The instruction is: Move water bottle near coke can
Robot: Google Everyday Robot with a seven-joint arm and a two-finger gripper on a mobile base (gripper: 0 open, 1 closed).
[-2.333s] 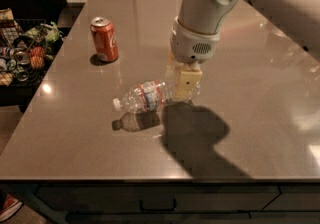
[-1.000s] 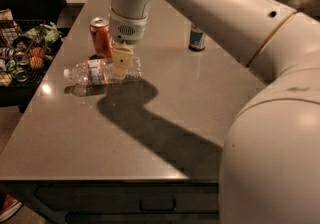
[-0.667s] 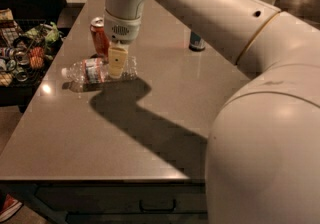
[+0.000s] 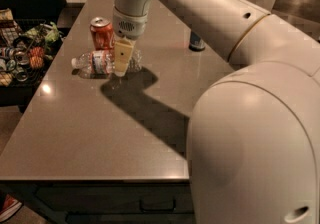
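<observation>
The water bottle (image 4: 98,63) lies on its side on the grey table (image 4: 100,133), white cap pointing left, label band in the middle. The coke can (image 4: 102,33) stands upright just behind it, a small gap apart. My gripper (image 4: 121,62) reaches down from the large white arm and is open at the bottle's right half, with its cream finger (image 4: 121,55) in front of the bottle and its tip at table height. The bottle's base end shows just right of that finger.
A slim silver-and-blue can (image 4: 196,43) stands further right on the table, partly hidden by my arm. A dark wire basket of snack packets (image 4: 22,50) stands off the table's left edge. My white arm body fills the right foreground.
The gripper has carried the bottle from the table's middle leftwards to just in front of the coke can. Over the last second bottle and gripper have barely shifted.
</observation>
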